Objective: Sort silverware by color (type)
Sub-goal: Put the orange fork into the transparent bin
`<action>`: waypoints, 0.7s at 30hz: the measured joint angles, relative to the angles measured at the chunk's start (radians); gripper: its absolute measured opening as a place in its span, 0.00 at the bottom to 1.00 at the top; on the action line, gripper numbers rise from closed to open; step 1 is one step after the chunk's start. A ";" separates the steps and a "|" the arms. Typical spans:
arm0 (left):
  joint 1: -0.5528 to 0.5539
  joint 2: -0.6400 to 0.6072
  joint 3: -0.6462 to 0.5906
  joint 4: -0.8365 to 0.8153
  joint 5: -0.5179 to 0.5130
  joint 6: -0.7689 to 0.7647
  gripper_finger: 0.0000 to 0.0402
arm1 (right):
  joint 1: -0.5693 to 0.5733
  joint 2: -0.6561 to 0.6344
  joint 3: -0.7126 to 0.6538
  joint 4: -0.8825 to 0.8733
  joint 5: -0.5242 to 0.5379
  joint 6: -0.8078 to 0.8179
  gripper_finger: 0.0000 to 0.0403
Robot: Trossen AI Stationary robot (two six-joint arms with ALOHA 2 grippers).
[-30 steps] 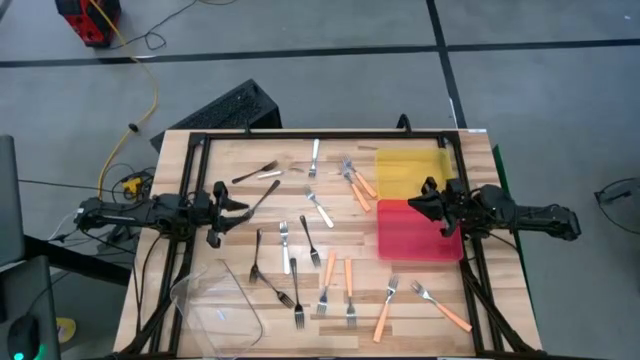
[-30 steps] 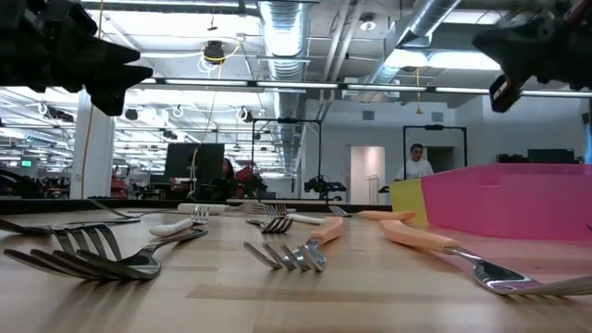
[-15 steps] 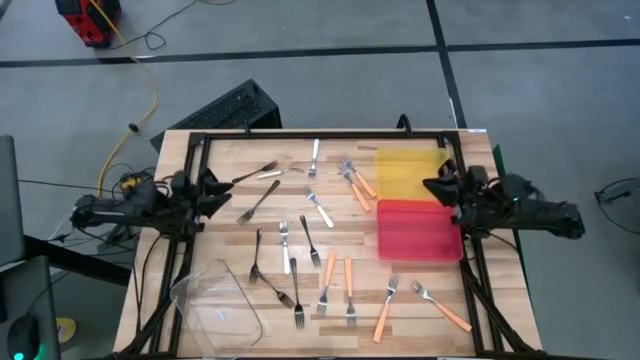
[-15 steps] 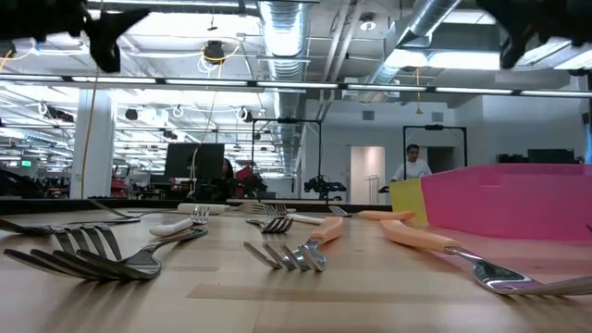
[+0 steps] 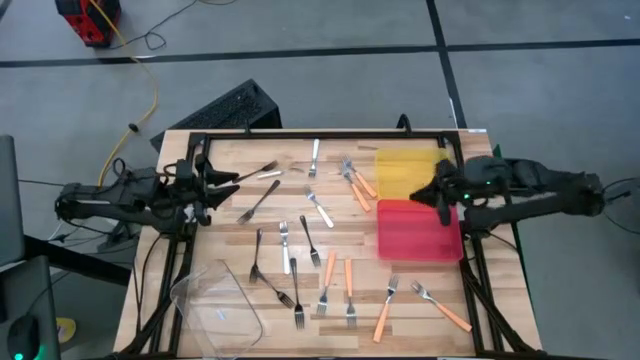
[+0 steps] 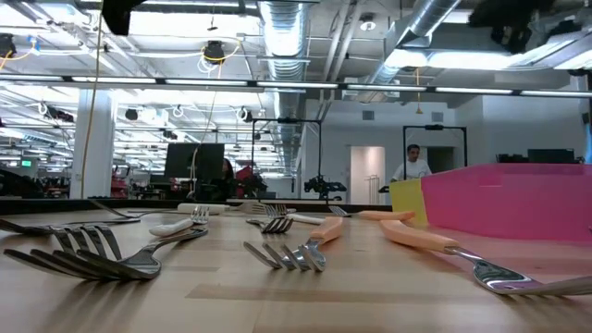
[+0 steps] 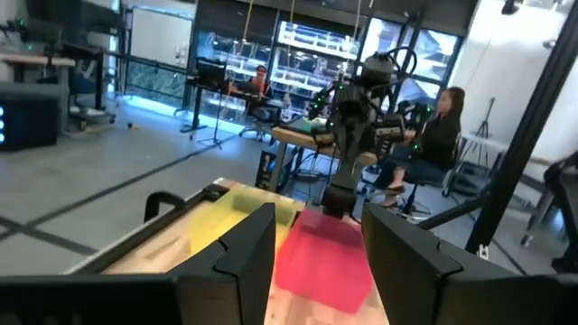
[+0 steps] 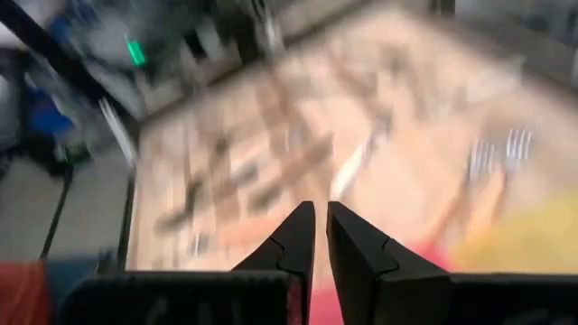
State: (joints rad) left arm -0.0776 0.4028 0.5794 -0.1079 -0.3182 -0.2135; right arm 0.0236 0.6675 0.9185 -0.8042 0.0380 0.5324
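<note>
forks (image 5: 300, 255): loose mid-table, unsorted | left gripper (image 5: 232, 178): left edge, parted, empty | right gripper (image 5: 420, 195): nearly closed, empty, over yellow tray (image 5: 398, 166)/red tray (image 5: 400, 240) seam, right edge

The overhead camera looks down at a slant on most of the wooden table (image 5: 230, 225) and the floor around it. The low camera sits at tabletop height, close to the nearest forks (image 6: 287, 252), facing level across the table into the room. The red tray (image 5: 415, 232) in the right half of the overhead frame shows again at the low frame's right. Each wrist camera looks forward between its arm's fingers; the left one faces across the table towards that tray.
</note>
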 joint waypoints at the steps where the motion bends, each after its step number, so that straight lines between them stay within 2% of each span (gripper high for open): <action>1: 0.000 0.008 0.008 -0.001 0.007 0.017 0.38 | 0.015 0.035 0.031 -0.055 -0.036 0.044 0.15; 6: 0.000 0.016 0.032 -0.009 0.034 0.052 0.38 | 0.116 0.188 0.124 -0.249 -0.270 0.322 0.15; 8: 0.000 0.015 0.034 -0.009 0.034 0.053 0.38 | 0.179 0.222 0.126 -0.253 -0.317 0.438 0.15; 11: 0.000 0.016 0.034 -0.019 0.034 0.053 0.38 | 0.301 0.261 0.126 -0.251 -0.324 0.588 0.15; 14: 0.000 0.016 0.034 -0.043 0.034 0.053 0.38 | 0.455 0.303 0.126 -0.203 -0.291 0.726 0.15; 18: 0.000 0.016 0.034 -0.060 0.034 0.050 0.38 | 0.677 0.366 0.127 -0.127 -0.130 0.925 0.15; 21: 0.000 0.016 0.034 -0.059 0.033 0.046 0.38 | 0.800 0.431 0.127 -0.133 -0.015 1.069 0.15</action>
State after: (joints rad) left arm -0.0780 0.4187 0.6132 -0.1673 -0.2847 -0.1673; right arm 0.8234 1.0986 1.0458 -0.9373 0.0233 1.6010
